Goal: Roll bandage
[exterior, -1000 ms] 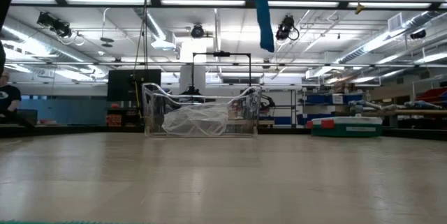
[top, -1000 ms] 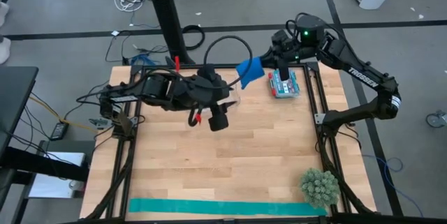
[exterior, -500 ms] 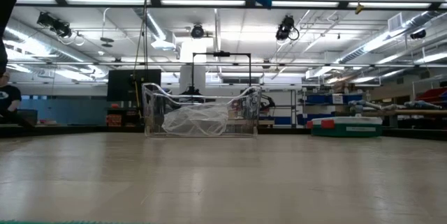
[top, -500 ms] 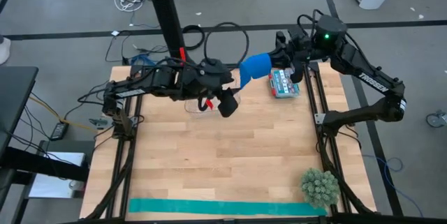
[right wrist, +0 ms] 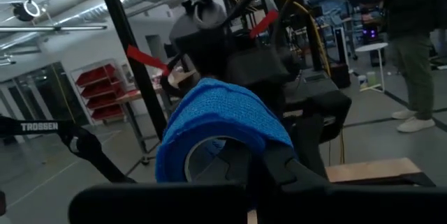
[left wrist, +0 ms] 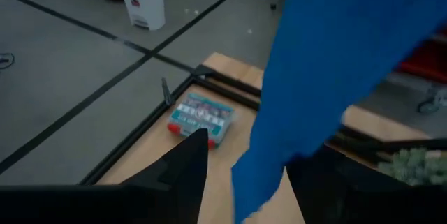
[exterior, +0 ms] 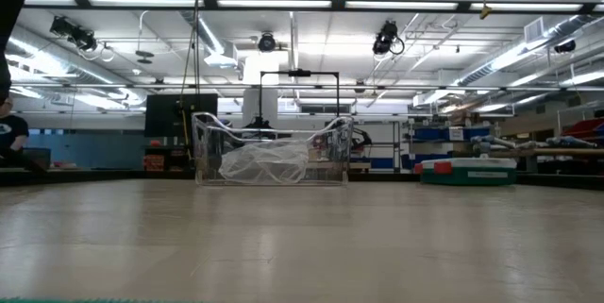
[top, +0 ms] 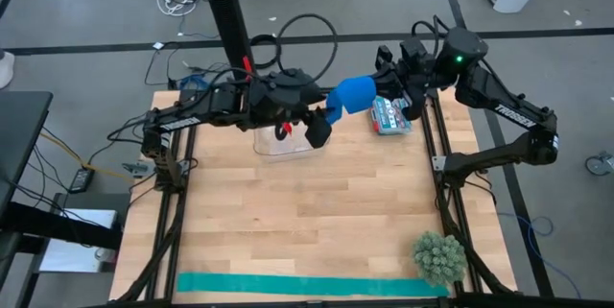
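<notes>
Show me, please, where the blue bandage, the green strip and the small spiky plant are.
bandage [top: 353, 92]: high view, middle of the rolled part.
green strip [top: 307, 285]: high view, middle of its length.
spiky plant [top: 439, 257]: high view, its centre.

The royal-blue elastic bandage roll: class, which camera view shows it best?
The right wrist view: the royal-blue elastic bandage roll is in the middle of it, its wound layers visible. The high view shows a small blue shape between both arms; the left wrist view a blurred strip; the low view only an edge.

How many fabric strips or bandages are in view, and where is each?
2. The blue bandage hangs in the air between both arms, above the table's far edge. A teal strip lies flat along the near edge.
</notes>
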Controlling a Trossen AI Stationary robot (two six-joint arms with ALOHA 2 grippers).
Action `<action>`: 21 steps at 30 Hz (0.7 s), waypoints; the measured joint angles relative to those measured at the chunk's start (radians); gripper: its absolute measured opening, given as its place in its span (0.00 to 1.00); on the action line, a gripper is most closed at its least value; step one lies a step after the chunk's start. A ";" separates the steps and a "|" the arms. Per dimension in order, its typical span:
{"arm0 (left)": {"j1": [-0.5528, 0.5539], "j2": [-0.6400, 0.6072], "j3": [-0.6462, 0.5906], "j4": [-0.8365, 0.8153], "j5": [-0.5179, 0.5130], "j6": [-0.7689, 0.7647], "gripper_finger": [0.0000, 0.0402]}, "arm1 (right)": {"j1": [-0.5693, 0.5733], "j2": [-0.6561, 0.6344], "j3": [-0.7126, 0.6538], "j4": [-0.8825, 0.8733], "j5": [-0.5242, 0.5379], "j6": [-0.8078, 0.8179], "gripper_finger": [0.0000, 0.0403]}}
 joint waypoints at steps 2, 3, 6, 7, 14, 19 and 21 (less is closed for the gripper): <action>-0.001 0.000 0.000 0.014 0.018 0.020 0.46 | 0.008 0.000 0.000 0.000 0.011 -0.001 0.00; -0.001 0.000 0.000 0.014 0.019 0.025 0.45 | 0.012 0.000 0.000 0.000 0.017 -0.003 0.00; -0.002 0.000 0.000 0.010 0.021 0.027 0.34 | 0.017 0.000 0.000 0.000 0.032 -0.004 0.00; -0.001 0.000 0.000 0.010 0.021 0.027 0.28 | 0.017 0.000 0.000 0.000 0.033 -0.004 0.00; 0.002 0.000 0.006 0.036 0.019 0.030 0.02 | 0.017 0.000 0.000 -0.003 0.033 -0.007 0.00; 0.007 0.001 0.049 -0.003 -0.032 0.079 0.01 | 0.019 0.000 0.000 -0.005 0.024 -0.006 0.00; 0.017 -0.011 0.057 0.002 -0.071 0.108 0.01 | 0.025 0.000 0.000 -0.007 0.009 0.000 0.00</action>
